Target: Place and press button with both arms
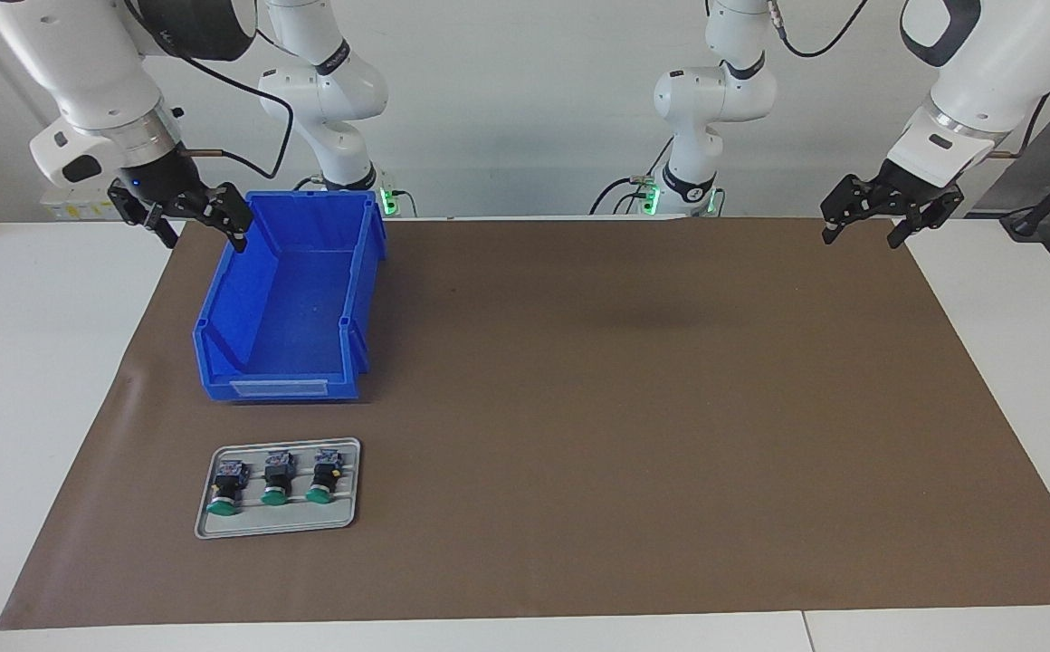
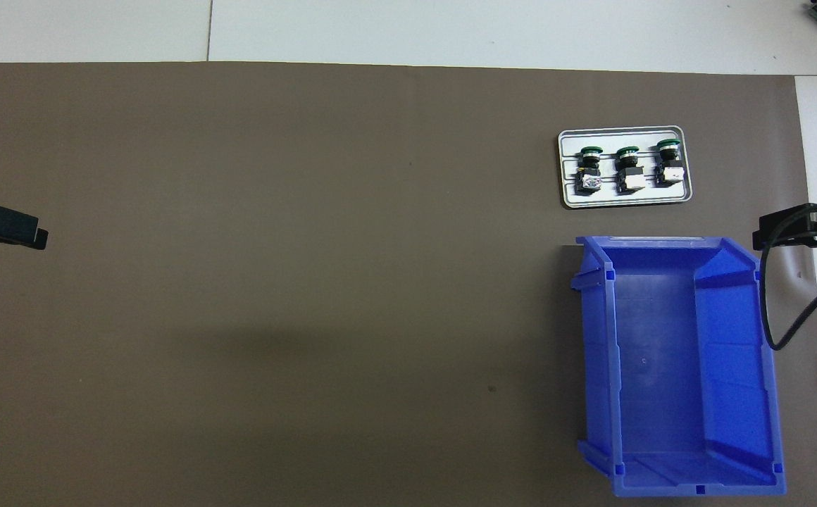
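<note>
In the facing view, the right gripper hangs with fingers apart, empty, over the rim of the open-topped blue plastic bin. The left gripper hangs with fingers spread, empty, over the brown mat's edge. Well apart from both, three green-capped, black-bodied push-buttons lie on a flat grey metal tray.

From overhead, the buttons sit in a row on the tray, just beside the bin.
</note>
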### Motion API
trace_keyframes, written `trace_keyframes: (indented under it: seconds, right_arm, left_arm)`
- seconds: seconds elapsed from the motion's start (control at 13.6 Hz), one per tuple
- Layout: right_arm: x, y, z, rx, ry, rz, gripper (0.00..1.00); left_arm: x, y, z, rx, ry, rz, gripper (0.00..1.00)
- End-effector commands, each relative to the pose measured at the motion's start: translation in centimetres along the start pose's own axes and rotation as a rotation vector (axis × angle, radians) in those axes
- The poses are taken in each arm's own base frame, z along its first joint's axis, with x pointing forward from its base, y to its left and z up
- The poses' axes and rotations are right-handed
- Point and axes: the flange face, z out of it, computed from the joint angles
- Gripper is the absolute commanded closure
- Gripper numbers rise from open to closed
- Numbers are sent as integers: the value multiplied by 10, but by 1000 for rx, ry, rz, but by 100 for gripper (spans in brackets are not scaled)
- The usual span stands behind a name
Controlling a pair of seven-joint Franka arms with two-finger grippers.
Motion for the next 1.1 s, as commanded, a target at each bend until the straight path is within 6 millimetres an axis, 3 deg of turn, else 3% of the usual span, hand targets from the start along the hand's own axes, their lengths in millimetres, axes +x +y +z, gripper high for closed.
trace_keyframes:
  seconds: [0.0, 1.03]
  right_arm:
    - [-7, 0, 1, -15, 20, 9, 0]
    - [-7, 0, 0, -33, 15, 1, 0]
  left_arm:
    - [-7, -1, -1, -8, 7, -14, 0]
    - [-7, -1, 0, -8, 6, -14, 0]
